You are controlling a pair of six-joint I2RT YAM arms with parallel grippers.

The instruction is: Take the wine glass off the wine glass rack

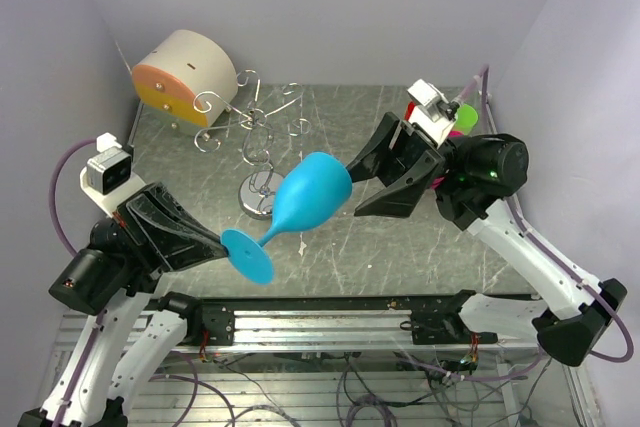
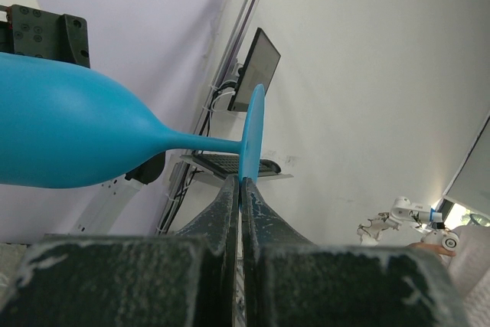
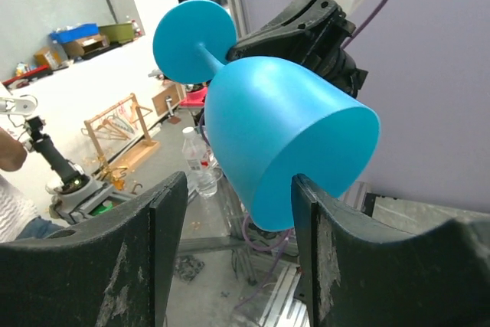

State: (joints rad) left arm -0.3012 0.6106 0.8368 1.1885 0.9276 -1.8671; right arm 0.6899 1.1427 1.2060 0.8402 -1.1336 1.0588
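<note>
The left hand point(image 1: 222, 243) pinches only the thin foot point(image 1: 248, 255) of the wine glass point(image 1: 312, 192). The right hand point(image 1: 353, 187), spread wide at 3 o'clock, may knock it loose.

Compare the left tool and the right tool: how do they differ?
The left tool is shut, pinching the foot edge of the wine glass; the right tool stands open, flanking its bowl. The left tool sits nearer the front edge of the table than the right tool. Both are black.
</note>
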